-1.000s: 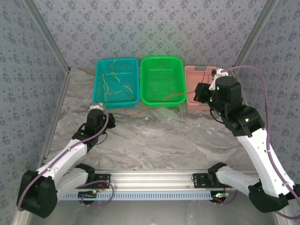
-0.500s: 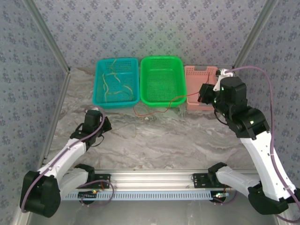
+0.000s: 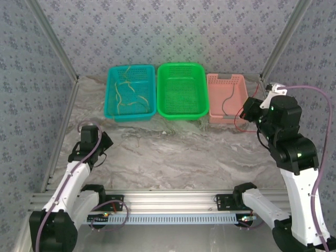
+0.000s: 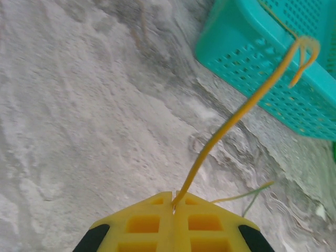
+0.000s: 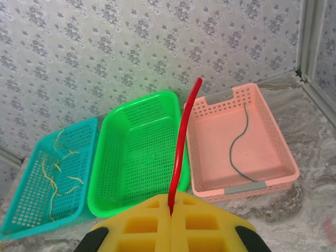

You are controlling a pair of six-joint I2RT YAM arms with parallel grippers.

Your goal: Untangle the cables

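Currently, left gripper (image 4: 172, 203) is clenched on a thin yellow cable (image 4: 236, 118), pinched right at its tip. In the left wrist view that cable rises off the gripper, runs up and to the right, and ends in a small hook in front of the near rim of the teal perforated plastic basket (image 4: 247, 68); can't tell whether the hook touches the rim. A thin greenish strand (image 4: 251, 190) lies on the grey marbled surface (image 4: 79, 115) just beyond the gripper. Top view: left gripper sits over the surface, left of the teal basket and nearer the arm bases, well apart from it. Right gripper (image 5: 170, 210) is clenched on a thin red cable (image 5: 181, 142), which stands up nearly straight from the tip with a slight bend at the free end. Top view puts the right gripper just beside the right edge of the pink perforated plastic basket (image 5: 215, 147). The three baskets sit side by side along the back wall: teal on the left, green perforated plastic basket (image 5: 142, 152) in the middle, pink on the right. Several loose yellow cables (image 5: 52, 178) lie inside the teal basket. One thin dark cable (image 5: 234, 144) lies in an S-curve on the floor of the pink basket.
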